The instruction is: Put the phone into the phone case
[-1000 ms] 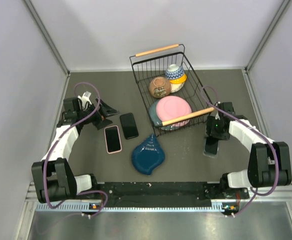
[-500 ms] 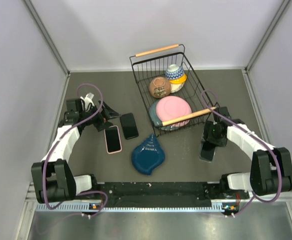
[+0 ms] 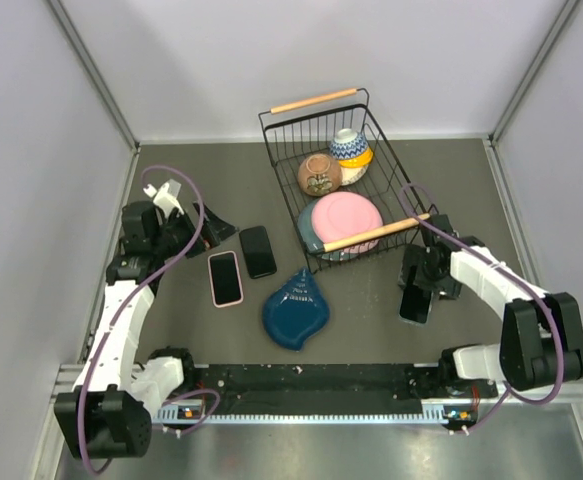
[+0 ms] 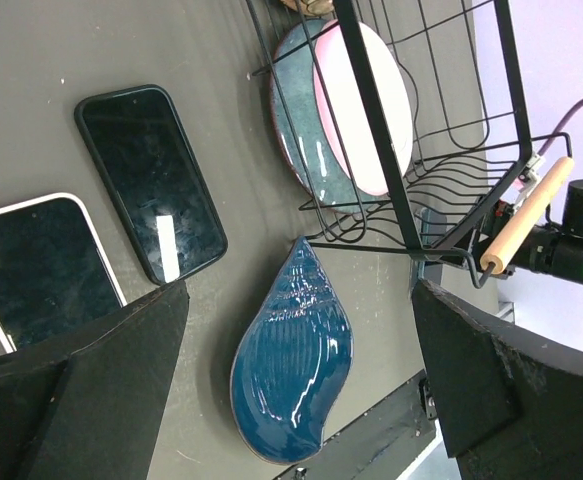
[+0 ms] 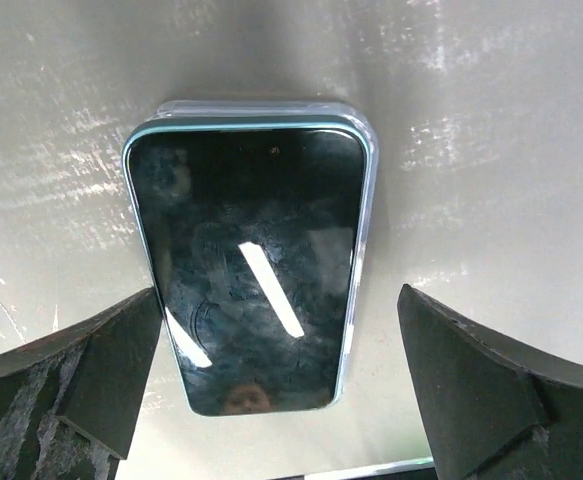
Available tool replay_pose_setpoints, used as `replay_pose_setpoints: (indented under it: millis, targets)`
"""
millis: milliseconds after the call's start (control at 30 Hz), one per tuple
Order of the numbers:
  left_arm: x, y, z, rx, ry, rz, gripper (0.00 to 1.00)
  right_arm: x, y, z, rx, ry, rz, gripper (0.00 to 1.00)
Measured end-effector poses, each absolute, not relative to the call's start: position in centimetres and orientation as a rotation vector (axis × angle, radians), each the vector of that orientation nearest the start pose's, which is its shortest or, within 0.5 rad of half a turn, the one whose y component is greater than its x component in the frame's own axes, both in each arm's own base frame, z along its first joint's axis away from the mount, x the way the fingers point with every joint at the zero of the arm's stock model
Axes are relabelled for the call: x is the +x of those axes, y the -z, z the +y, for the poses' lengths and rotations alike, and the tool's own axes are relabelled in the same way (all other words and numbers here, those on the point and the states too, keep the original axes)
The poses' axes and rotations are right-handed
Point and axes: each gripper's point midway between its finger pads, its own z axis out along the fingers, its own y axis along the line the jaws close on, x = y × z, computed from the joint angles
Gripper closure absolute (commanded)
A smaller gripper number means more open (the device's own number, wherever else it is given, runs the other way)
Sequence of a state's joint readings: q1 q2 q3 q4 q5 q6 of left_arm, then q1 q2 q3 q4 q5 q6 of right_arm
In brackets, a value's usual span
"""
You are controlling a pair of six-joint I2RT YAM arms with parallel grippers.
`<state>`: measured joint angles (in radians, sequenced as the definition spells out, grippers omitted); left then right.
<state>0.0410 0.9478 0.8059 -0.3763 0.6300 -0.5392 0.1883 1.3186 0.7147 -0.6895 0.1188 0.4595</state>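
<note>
1. At the far left, the left gripper (image 3: 196, 232) hangs over the table (image 3: 201, 170), its fingers spread wide and pinching nothing.
2. Just beside it lie a white-rimmed phone (image 3: 225, 277) and a black phone (image 3: 258, 251). Both are screen up, a thin gap apart, with long axes running near to far and far ends leaning slightly left.
3. A blue shell dish (image 3: 296, 308) lies nearer the bases, tip toward the basket (image 3: 314, 101).
4. The basket holds a pink plate (image 3: 346, 220) on a blue-grey one and several bowls. Its near handle (image 3: 376, 233) runs close by the right arm.
5. Right of that handle, a teal phone (image 5: 246, 265) lies flat, screen up, long axis near to far. It sits in a clear case (image 5: 261, 110) whose lip shows at one short end and one side. Whether it is fully seated I cannot tell.
6. The right gripper (image 5: 279, 292) hovers over it, fingers spread beside its long edges, not touching.
</note>
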Motion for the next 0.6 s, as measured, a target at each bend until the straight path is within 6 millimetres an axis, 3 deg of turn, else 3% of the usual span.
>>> replay_pose_setpoints:
  millis: [433, 600]
  targets:
    - [27.9, -21.1, -10.7, -0.222, 0.906, 2.146, 0.02, 22.9, -3.3, 3.4, 0.39, 0.076, 2.76, 0.05]
    - [27.5, -21.9, -10.7, -0.189, 0.847, 2.13, 0.03, 23.0, -2.5, 3.7, 0.392, 0.05, 2.759, 0.06]
